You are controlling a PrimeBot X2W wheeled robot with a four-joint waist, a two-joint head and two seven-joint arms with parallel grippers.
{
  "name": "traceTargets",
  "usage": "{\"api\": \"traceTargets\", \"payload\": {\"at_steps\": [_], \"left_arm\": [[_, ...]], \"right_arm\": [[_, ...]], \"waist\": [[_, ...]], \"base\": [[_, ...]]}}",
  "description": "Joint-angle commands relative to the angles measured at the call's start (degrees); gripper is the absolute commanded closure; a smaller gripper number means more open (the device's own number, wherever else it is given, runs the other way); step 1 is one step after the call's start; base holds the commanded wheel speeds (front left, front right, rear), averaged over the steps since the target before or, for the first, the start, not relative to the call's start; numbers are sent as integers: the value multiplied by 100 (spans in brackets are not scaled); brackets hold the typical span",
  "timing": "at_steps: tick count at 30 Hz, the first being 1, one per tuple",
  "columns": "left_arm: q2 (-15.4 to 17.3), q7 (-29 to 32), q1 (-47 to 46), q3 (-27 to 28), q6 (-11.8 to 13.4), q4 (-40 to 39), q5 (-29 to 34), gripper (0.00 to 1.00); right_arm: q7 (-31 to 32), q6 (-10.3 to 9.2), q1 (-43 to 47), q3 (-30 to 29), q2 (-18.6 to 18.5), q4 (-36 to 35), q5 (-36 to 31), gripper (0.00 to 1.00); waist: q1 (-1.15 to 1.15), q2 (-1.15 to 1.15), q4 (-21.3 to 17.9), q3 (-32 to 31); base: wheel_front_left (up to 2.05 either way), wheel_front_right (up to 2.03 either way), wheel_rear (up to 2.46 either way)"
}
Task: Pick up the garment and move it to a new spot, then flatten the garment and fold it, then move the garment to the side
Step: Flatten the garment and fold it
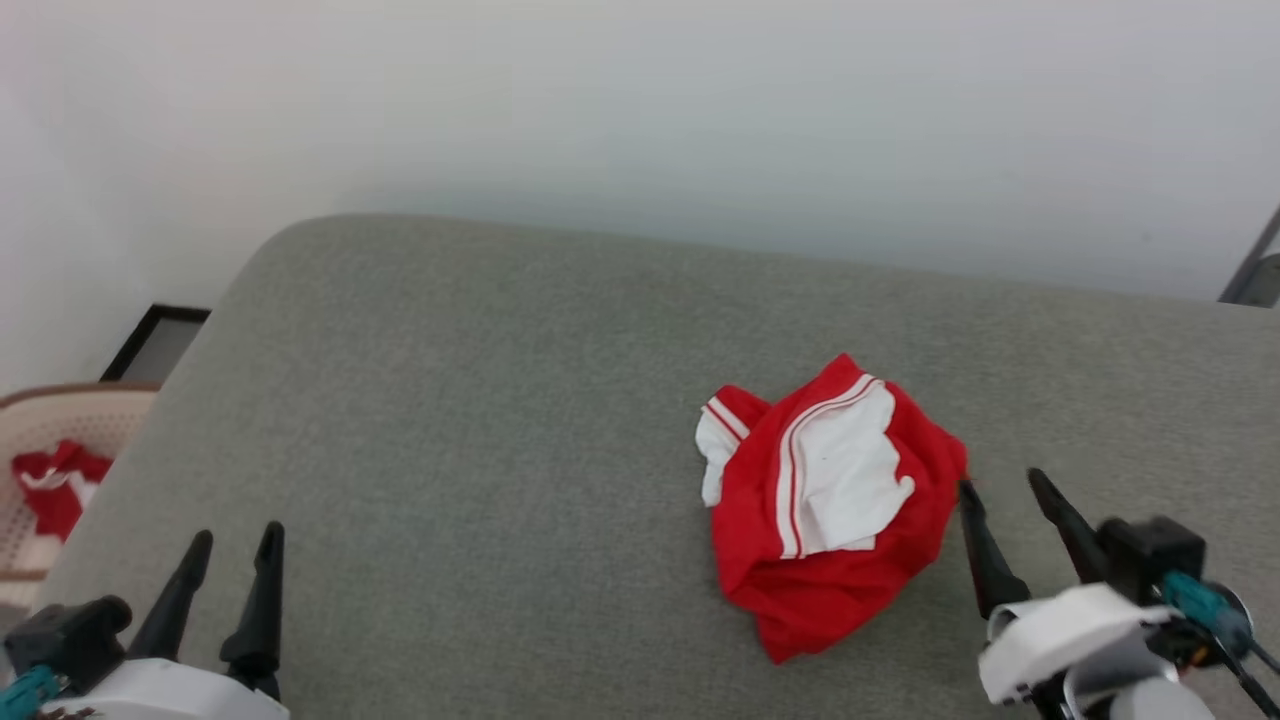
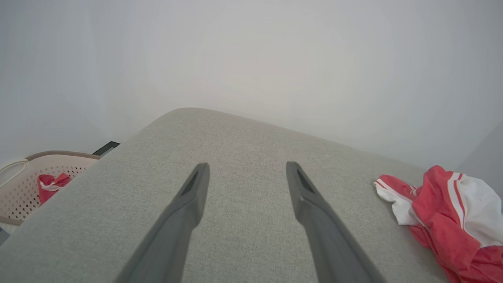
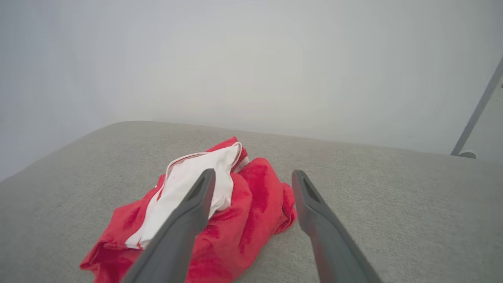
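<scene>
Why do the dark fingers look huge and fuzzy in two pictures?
Left wrist view: the left gripper is right by the wide-angle lens, so it looms. Right wrist view: same for the right gripper, beside the garment. Head view: soft light.

Red and white were shown against grey.
The garment (image 1: 830, 510) was coloured red, with white panels edged in red-and-white stripes; the table (image 1: 480, 400) was covered in plain grey weave; the basket (image 1: 40, 425) was seen pale beige, dotted with holes.
</scene>
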Motion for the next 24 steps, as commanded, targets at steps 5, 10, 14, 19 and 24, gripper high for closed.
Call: {"api": "traceTargets", "payload": {"at_steps": [5, 10, 14, 19, 24], "left_arm": [[-105, 2, -197, -70, -132, 78, 40, 0], [-224, 1, -346, -135, -239, 239, 67, 0], [-318, 0, -435, -175, -322, 375, 101, 0], [-422, 0, -513, -173, -386, 510, 139, 0], [-474, -1, -576, -121, -441, 595, 174, 0]], "right_arm": [[546, -8, -398, 317, -177, 175, 147, 0], [1188, -8, -681, 530, -294, 389, 169, 0], [1575, -8, -783, 627, -370, 462, 175, 0], [1968, -8, -804, 598, -397, 447, 105, 16], [2163, -8, -793, 633, -411, 266, -5, 100]], "waist": [[0, 0, 398, 354], [0, 0, 617, 514], [0, 0, 752, 585], [0, 0, 841, 634], [0, 0, 860, 665]], "base": [[0, 0, 0], [0, 0, 0], [0, 0, 0], [0, 0, 0], [0, 0, 0]]}}
